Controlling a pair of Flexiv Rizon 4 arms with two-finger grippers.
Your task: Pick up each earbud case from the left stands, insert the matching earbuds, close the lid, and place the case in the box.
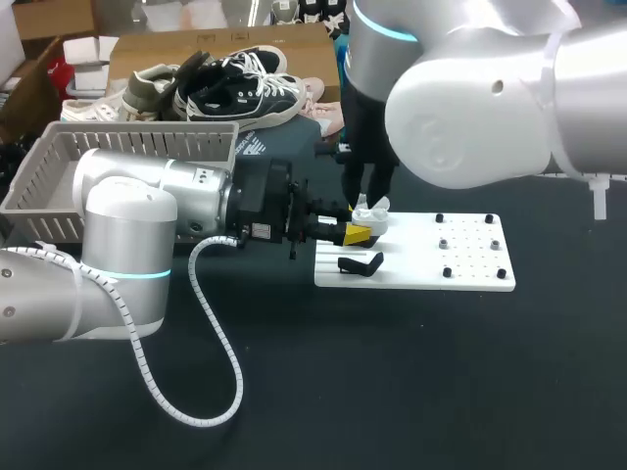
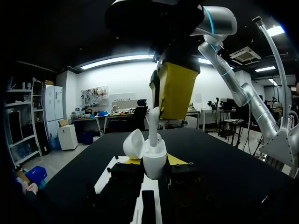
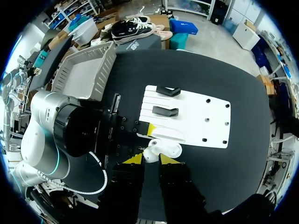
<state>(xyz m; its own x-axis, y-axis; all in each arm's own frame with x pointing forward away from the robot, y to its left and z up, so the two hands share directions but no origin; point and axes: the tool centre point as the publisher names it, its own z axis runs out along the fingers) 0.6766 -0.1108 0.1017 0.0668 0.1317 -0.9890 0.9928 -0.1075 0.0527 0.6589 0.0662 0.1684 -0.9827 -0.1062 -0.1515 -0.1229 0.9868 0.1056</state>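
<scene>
Squeezing the white earbud case [image 2: 154, 164] from both sides with the two fingers of the left gripper [image 1: 359, 235]. Holding it up just over the left edge of the white board [image 1: 431, 266], with its lid [image 2: 135, 143] tipped open to one side.

Pinching a small white earbud [image 2: 153, 127] between the yellow tips of the right gripper [image 3: 150, 161], straight above the case. Touching the open top of the case with the earbud's lower end.

Seen on the ribbed part of the board, near the case: one black stand [image 3: 164, 111], and a second black stand [image 3: 167, 91] just past it. Dotted over the smooth part of the board: little black pegs [image 1: 467, 243].

Found behind the left arm, at the far left of the black table [image 1: 441, 392]: a grey basket [image 1: 59, 186]. Looping down from the left arm onto the table: a white coiled cable [image 1: 211, 392].
</scene>
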